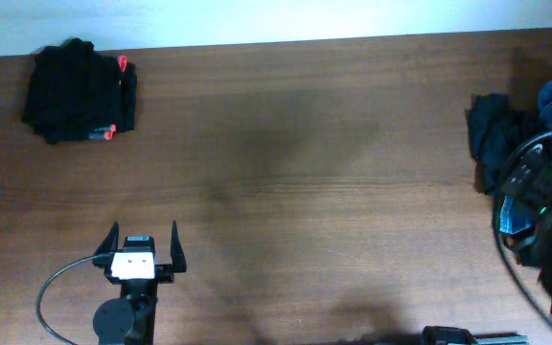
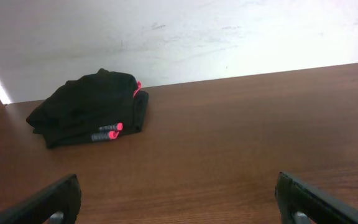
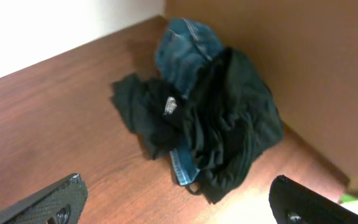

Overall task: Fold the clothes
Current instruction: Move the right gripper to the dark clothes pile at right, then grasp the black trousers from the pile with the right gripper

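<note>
Nothing is legible: the grey print (image 2: 102, 135) on the folded black garment (image 2: 82, 109) is too small to read.

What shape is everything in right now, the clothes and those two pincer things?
Black garment with pink trim: folded, at the far left corner of the table.
Heap of black and blue denim clothes: crumpled, unfolded, at the right edge.
Left pincer: open, empty.
Right pincer: open, empty, by the heap.
</note>
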`<state>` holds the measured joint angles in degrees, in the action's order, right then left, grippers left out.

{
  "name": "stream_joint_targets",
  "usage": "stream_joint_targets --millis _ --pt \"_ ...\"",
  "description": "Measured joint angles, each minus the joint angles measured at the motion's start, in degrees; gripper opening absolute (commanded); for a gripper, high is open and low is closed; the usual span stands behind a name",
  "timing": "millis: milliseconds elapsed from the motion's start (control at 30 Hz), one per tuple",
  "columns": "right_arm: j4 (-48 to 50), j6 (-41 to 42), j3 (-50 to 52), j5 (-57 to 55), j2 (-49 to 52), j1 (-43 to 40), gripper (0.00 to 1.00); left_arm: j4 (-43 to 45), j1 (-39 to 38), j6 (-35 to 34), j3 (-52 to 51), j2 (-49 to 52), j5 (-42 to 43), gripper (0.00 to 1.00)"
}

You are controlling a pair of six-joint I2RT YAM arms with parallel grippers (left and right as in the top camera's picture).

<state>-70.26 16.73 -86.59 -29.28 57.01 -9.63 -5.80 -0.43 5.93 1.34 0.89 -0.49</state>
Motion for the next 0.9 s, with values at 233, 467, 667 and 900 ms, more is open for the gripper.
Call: stream_joint_targets --millis 233,467,667,900 --pt "0.02 0.83 -0.66 12.33 8.35 -17.59 0.98 0.0 0.0 0.0 0.0 0.0 0.0 0.99" --pt "2.97 1.31 -0.68 16.85 18.29 -28.46 0.99 0.0 0.0 0.0 0.0 0.0 0.0 0.99" --pt "3.48 1.31 -0.68 17.7 26.6 -33.99 0.99 0.0 0.0 0.0 0.0 0.0 0.0 0.99" --pt "4.15 1.14 -0.7 17.92 36.39 -38.21 0.99 0.0 0.0 0.0 0.0 0.0 0.0 1.0"
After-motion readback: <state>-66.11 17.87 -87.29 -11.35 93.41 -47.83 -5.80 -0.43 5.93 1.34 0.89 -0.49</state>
